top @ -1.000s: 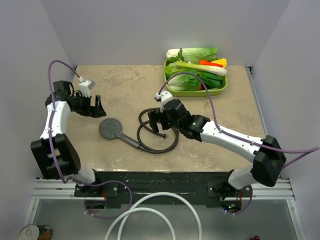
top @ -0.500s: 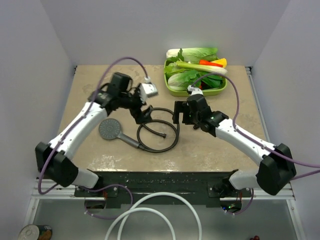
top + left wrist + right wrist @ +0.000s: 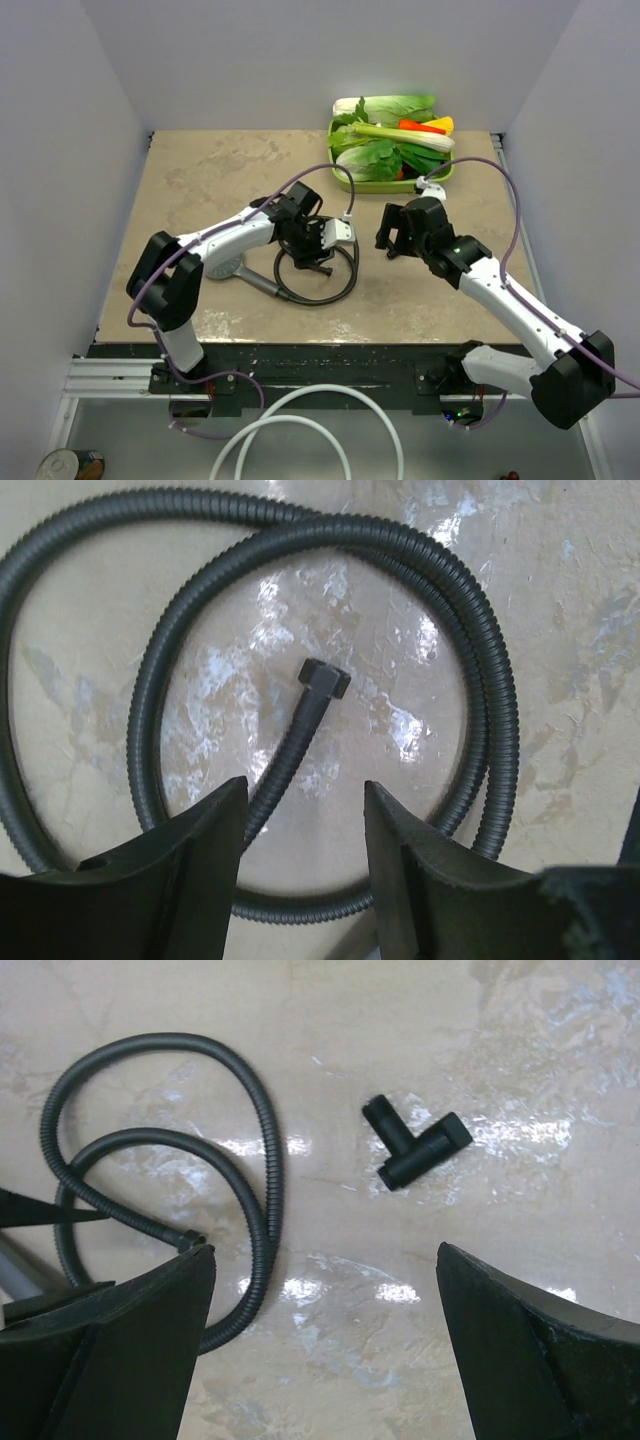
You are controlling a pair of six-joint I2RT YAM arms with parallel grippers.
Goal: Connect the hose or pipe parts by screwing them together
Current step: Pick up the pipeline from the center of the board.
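A long thin black hose (image 3: 340, 290) lies coiled at mid-table, joined to the dark grey shower head's handle (image 3: 262, 284); my left arm hides most of the head. My left gripper (image 3: 320, 250) hovers over the coil. In the left wrist view the hose's hex-nut end (image 3: 323, 677) lies just ahead of the left gripper (image 3: 304, 785), and the hose runs back between the partly closed jaws, close to the left finger (image 3: 215, 860), ungripped. My right gripper (image 3: 393, 235) stands wide open right of the coil. The small black T-shaped fitting (image 3: 415, 1145) lies ahead of the right gripper (image 3: 322, 1250).
A green tray (image 3: 345, 180) heaped with vegetables sits at the back right of the table. A thick white hose (image 3: 300, 410) loops on the floor below the table's near edge, and a can (image 3: 65, 465) stands at the bottom left.
My left arm has swung from the far left across to the hose coil and its jaws have narrowed. My right arm has drawn back to the right, off the coil.
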